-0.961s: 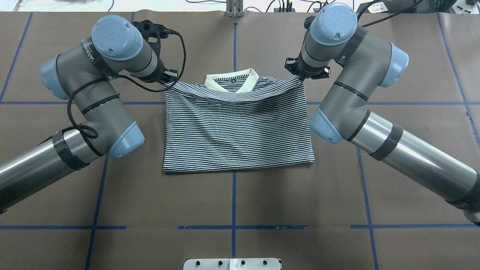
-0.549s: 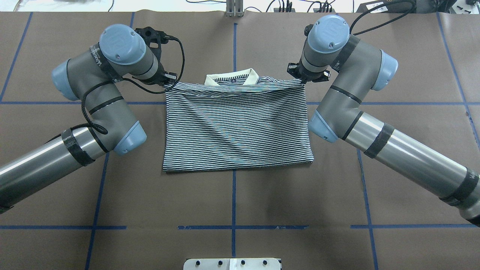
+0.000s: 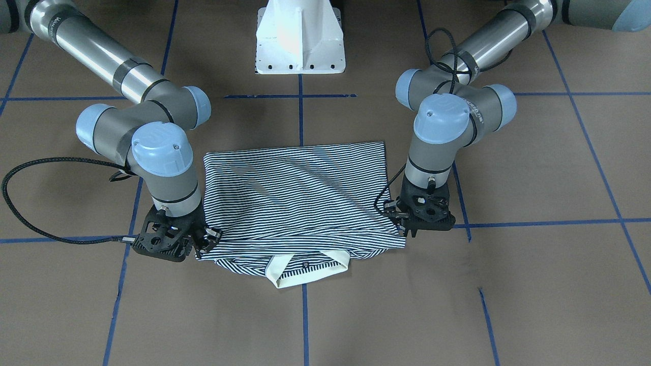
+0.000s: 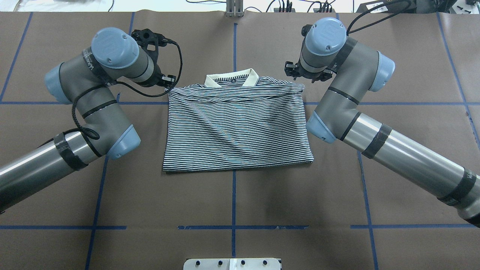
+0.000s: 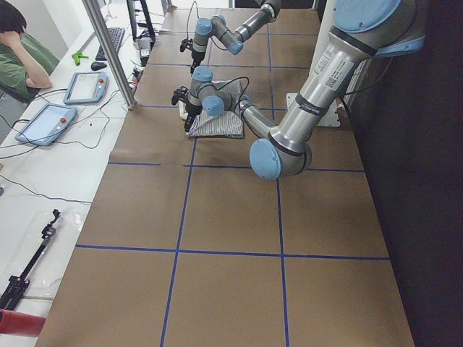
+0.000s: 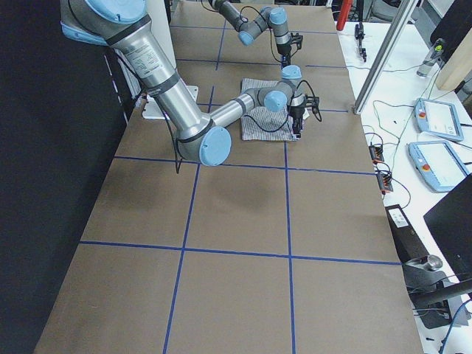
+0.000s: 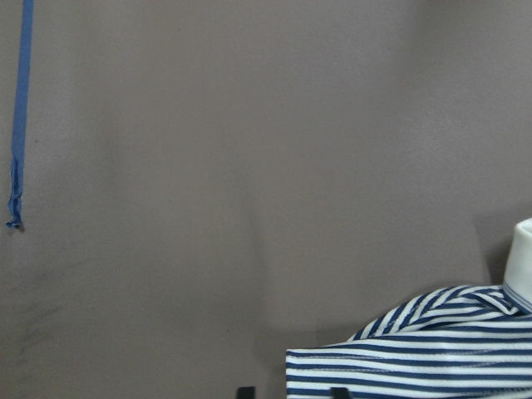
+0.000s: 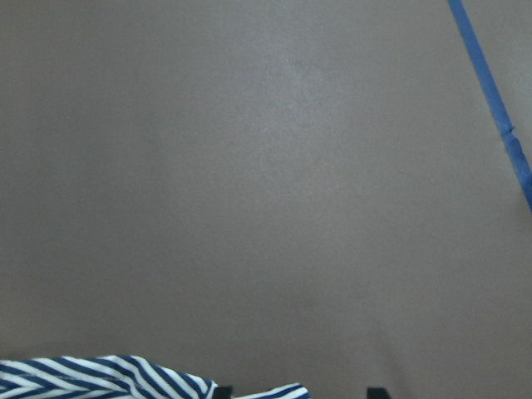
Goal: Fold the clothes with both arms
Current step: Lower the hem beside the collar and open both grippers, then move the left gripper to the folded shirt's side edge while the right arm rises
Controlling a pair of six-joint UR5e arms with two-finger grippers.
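The brown table (image 4: 232,202) holds the striped shirt (image 4: 238,131) in the middle of the frame. It is folded in half, with the collar at the top. The left gripper (image 4: 168,83) and right gripper (image 4: 300,76) sit by its top corners, fingers apart, holding nothing. Maybe one more fold is left.

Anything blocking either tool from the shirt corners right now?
Nothing visible. The left tool and right tool sit right at the shirt's collar-end corners, with only bare table around them.
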